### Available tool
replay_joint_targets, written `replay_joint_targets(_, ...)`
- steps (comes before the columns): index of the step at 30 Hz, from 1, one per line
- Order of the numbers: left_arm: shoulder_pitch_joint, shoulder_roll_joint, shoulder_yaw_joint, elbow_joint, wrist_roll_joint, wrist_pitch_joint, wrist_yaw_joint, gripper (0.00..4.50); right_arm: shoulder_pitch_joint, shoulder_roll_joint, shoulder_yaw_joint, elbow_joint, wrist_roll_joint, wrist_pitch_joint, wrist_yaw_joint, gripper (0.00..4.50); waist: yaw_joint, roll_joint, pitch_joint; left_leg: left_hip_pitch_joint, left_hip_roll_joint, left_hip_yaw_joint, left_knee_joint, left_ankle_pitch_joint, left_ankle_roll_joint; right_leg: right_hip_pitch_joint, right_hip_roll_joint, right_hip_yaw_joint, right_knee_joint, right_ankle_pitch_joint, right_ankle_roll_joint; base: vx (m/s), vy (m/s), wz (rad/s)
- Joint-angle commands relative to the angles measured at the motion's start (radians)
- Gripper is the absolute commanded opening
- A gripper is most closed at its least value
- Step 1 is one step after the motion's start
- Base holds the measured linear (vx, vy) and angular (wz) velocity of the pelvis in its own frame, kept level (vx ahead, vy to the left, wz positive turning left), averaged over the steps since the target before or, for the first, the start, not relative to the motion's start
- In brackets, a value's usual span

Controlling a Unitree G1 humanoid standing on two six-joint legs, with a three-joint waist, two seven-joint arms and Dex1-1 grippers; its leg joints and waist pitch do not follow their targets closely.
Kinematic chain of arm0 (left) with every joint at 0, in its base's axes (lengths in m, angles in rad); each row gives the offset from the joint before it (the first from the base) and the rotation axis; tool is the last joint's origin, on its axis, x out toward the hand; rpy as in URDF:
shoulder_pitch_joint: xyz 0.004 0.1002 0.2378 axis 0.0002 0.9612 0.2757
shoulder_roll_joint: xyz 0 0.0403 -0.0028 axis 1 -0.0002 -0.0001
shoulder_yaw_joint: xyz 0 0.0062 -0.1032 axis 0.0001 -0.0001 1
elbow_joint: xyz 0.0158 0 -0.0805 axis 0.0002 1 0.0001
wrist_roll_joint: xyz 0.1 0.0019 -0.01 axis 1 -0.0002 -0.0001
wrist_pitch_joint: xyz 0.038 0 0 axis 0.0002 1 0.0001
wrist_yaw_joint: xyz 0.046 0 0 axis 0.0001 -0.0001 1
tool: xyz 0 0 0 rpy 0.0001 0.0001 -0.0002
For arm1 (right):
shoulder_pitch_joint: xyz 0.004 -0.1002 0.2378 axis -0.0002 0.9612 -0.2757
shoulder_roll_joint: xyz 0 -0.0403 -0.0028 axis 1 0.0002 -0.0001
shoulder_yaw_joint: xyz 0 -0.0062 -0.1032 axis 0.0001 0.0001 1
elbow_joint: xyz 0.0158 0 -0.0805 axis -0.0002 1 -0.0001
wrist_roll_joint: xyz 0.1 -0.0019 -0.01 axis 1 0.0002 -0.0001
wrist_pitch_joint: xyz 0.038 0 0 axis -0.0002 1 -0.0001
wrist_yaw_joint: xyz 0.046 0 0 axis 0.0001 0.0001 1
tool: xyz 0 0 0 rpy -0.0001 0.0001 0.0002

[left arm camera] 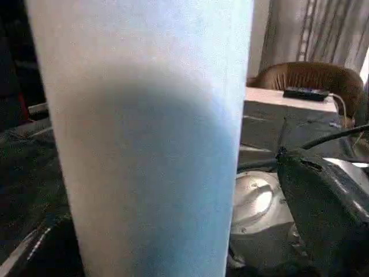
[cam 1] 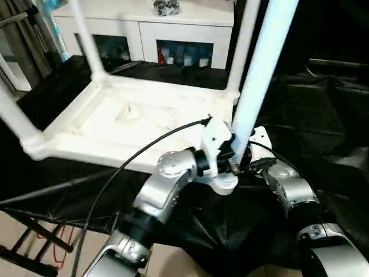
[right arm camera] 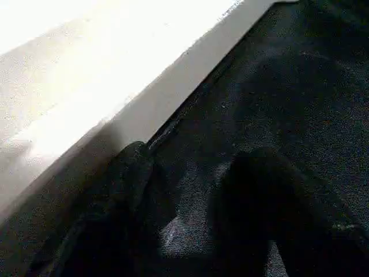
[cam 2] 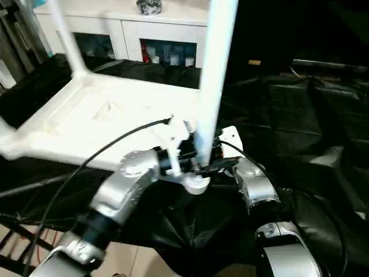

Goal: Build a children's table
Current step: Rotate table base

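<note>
The white tabletop (cam 1: 132, 124) lies upside down on the black-draped table (cam 1: 323, 115), three legs already standing in its sockets at 9, 11 and 1 o'clock. The fourth leg (cam 1: 259, 75) rises upright at the near right corner. The left gripper (cam 1: 233, 156), forearm bent inward from 7 o'clock, is open around its lower part. The right gripper (right arm camera: 190, 190), reaching in from 5 o'clock, hovers with fingers apart above the black cloth, just beside the tabletop's edge.
</note>
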Motion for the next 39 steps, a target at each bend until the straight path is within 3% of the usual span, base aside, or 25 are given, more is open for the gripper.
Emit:
replay_joint_targets(1,-0.028,-0.036,-0.036,0.029,0.021,-0.026,0.012,4.40,0.002,0.035,0.026,-0.046,0.029,-0.023,0.047,3.16,0.007,-0.008,-0.068,0.004,0.044,-0.026,-0.056,-0.187,0.070,0.063,-0.069,0.048,-0.082,-0.077,-0.275,0.000,0.000,0.00)
replay_joint_targets(2,-0.041,-0.046,-0.028,0.059,0.037,-0.053,0.044,4.40,0.001,0.029,0.018,-0.042,0.024,-0.024,0.036,3.16,0.010,0.003,-0.069,0.004,0.044,-0.027,-0.054,-0.178,0.075,0.063,-0.072,0.047,-0.081,-0.078,-0.275,0.000,0.000,0.00)
replay_joint_targets(6,-0.094,-0.020,0.021,0.137,0.056,-0.098,0.081,4.40,-0.005,-0.009,-0.016,-0.022,0.015,-0.027,-0.003,3.16,0.010,0.002,-0.069,0.002,0.040,-0.027,-0.053,-0.169,0.089,0.064,-0.070,0.045,-0.084,-0.088,-0.267,0.000,0.000,0.00)
replay_joint_targets(8,-0.100,0.003,0.037,0.134,0.028,-0.085,0.027,4.40,-0.004,-0.025,-0.027,-0.025,0.019,-0.028,0.002,3.16,0.011,0.003,-0.070,0.000,0.040,-0.025,-0.051,-0.152,0.098,0.063,-0.072,0.044,-0.084,-0.106,-0.267,0.000,0.000,0.00)
replay_joint_targets(9,-0.101,0.011,0.044,0.134,0.016,-0.081,0.002,4.40,-0.002,-0.031,-0.031,-0.030,0.020,-0.028,0.006,3.16,0.013,0.011,-0.070,0.002,0.041,-0.026,-0.051,-0.151,0.100,0.061,-0.072,0.044,-0.084,-0.107,-0.269,0.000,0.000,0.00)
replay_joint_targets(10,-0.102,0.040,0.058,0.124,-0.005,-0.060,-0.038,4.40,0.003,-0.052,-0.037,-0.037,0.020,-0.028,0.019,3.16,0.014,0.007,-0.070,0.001,0.041,-0.025,-0.051,-0.147,0.104,0.061,-0.070,0.043,-0.084,-0.103,-0.272,0.000,0.000,0.00)
replay_joint_targets(11,-0.097,0.090,0.068,0.111,-0.021,-0.047,-0.098,4.40,0.012,-0.086,-0.040,-0.054,0.016,-0.027,0.043,3.16,0.021,0.009,-0.072,0.002,0.041,-0.025,-0.050,-0.139,0.108,0.062,-0.070,0.043,-0.080,-0.096,-0.274,0.000,0.000,0.00)
replay_joint_targets(14,-0.092,0.125,0.070,0.106,-0.027,-0.036,-0.139,4.40,0.021,-0.109,-0.042,-0.068,0.015,-0.023,0.067,3.16,0.030,0.016,-0.072,0.005,0.044,-0.022,-0.050,-0.129,0.110,0.057,-0.066,0.041,-0.075,-0.081,-0.272,0.000,0.000,0.00)
replay_joint_targets(16,-0.078,0.177,0.056,0.098,-0.035,-0.018,-0.219,4.40,0.033,-0.141,-0.041,-0.089,0.015,-0.020,0.104,3.16,0.033,0.016,-0.072,0.007,0.044,-0.022,-0.050,-0.134,0.108,0.056,-0.066,0.041,-0.077,-0.086,-0.270,0.000,0.000,0.00)
replay_joint_targets(19,-0.073,0.248,0.027,0.116,-0.018,-0.015,-0.309,4.40,0.053,-0.189,-0.040,-0.122,0.017,-0.009,0.152,3.16,0.040,0.006,-0.071,0.007,0.047,-0.020,-0.051,-0.132,0.111,0.052,-0.068,0.043,-0.076,-0.100,-0.265,0.000,0.000,0.00)
replay_joint_targets(23,-0.096,0.296,0.015,0.187,0.028,-0.067,-0.336,4.40,0.089,-0.258,-0.032,-0.197,0.028,0.022,0.238,3.16,0.047,0.006,-0.070,0.007,0.044,-0.018,-0.050,-0.127,0.110,0.053,-0.066,0.045,-0.077,-0.103,-0.249,0.000,0.000,0.00)
replay_joint_targets(25,-0.109,0.298,0.022,0.219,0.037,-0.080,-0.331,4.24,0.111,-0.282,-0.028,-0.245,0.034,0.041,0.271,3.16,0.047,0.006,-0.070,0.006,0.045,-0.019,-0.050,-0.129,0.107,0.053,-0.067,0.044,-0.078,-0.109,-0.242,0.000,0.000,0.00)
replay_joint_targets(26,-0.127,0.298,0.027,0.264,0.051,-0.091,-0.327,4.24,0.141,-0.312,-0.028,-0.306,0.044,0.064,0.311,3.16,0.045,0.012,-0.070,0.004,0.044,-0.020,-0.050,-0.129,0.107,0.054,-0.067,0.044,-0.077,-0.109,-0.242,0.000,0.000,0.00)
replay_joint_targets(27,-0.135,0.299,0.025,0.285,0.058,-0.104,-0.328,4.14,0.157,-0.326,-0.028,-0.336,0.048,0.073,0.331,3.16,0.047,0.008,-0.071,0.008,0.043,-0.018,-0.049,-0.136,0.110,0.053,-0.066,0.045,-0.081,-0.112,-0.236,0.000,0.000,0.00)
replay_joint_targets(29,-0.146,0.300,0.018,0.314,0.062,-0.110,-0.338,3.96,0.185,-0.348,-0.027,-0.384,0.056,0.087,0.365,3.16,0.045,0.010,-0.070,0.003,0.044,-0.021,-0.051,-0.137,0.113,0.055,-0.068,0.043,-0.081,-0.122,-0.233,0.000,0.000,0.00)
replay_joint_targets(32,-0.166,0.298,0.008,0.372,0.081,-0.138,-0.343,3.79,0.228,-0.381,-0.019,-0.460,0.075,0.111,0.413,3.16,0.043,0.004,-0.069,-0.001,0.041,-0.022,-0.050,-0.135,0.119,0.058,-0.068,0.042,-0.086,-0.141,-0.224,0.000,0.000,0.00)
replay_joint_targets(39,-0.220,0.291,-0.001,0.498,0.127,-0.181,-0.345,3.36,0.315,-0.448,-0.001,-0.623,0.122,0.174,0.530,3.16,0.044,0.007,-0.069,0.004,0.044,-0.024,-0.050,-0.153,0.124,0.055,-0.067,0.041,-0.094,-0.180,-0.207,0.000,0.000,0.00)
